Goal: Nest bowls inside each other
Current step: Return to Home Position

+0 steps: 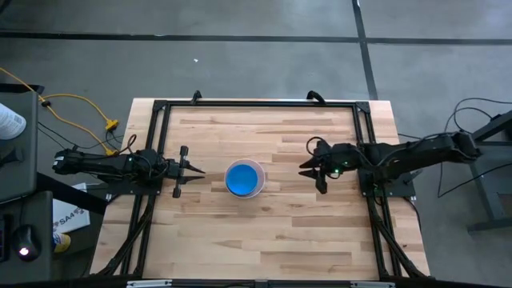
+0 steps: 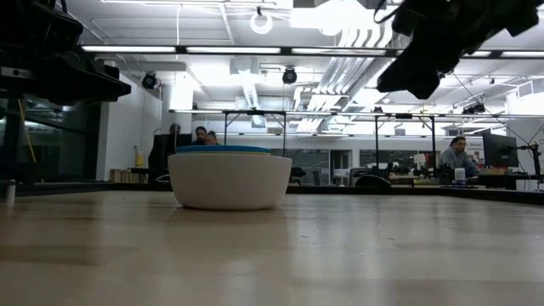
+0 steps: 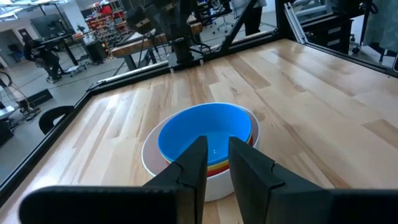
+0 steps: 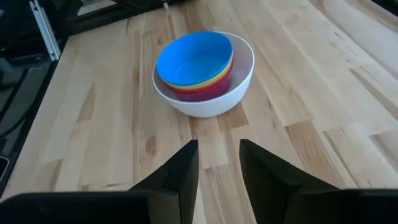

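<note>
One stack of bowls stands on its base at the middle of the wooden table. The white bowl (image 1: pixel 258 182) (image 4: pixel 211 102) is outermost. The blue bowl (image 1: pixel 239 178) (image 4: pixel 194 57) is innermost, with yellow and red-pink rims (image 4: pixel 208 81) showing under it. My left gripper (image 1: pixel 199 171) (image 3: pixel 216 144) hovers open just left of the stack, pointing at it almost level. My right gripper (image 1: pixel 310 173) (image 4: pixel 217 146) hangs open to the right of the stack, farther off and higher, tilted down toward it. Nothing is between either pair of fingers.
Black frame rails (image 1: pixel 256 104) run along the table's far, left and right edges. Bare wood lies in front of and behind the stack. Yellow cable (image 1: pixel 80 100) lies off the table at the left. People sit at desks (image 2: pixel 459 157) in the room behind.
</note>
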Controlling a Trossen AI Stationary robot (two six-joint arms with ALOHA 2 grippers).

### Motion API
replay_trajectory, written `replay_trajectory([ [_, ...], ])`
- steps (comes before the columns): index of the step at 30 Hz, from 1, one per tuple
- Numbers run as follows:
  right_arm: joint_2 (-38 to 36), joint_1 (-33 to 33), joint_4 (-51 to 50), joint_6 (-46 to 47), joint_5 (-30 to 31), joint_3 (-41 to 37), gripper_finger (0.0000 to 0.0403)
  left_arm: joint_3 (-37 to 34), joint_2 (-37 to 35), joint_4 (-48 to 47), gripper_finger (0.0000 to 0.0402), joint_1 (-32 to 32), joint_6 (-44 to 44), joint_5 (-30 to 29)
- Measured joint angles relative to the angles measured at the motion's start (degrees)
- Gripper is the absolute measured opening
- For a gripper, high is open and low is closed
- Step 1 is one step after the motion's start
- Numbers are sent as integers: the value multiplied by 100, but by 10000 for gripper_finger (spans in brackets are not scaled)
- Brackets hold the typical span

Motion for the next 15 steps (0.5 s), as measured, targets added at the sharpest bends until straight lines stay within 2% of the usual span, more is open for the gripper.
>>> replay_trajectory([
  [15,-1676,0,832,49,-13,-1749,110,0,0,0,65,0,1,-2],
])
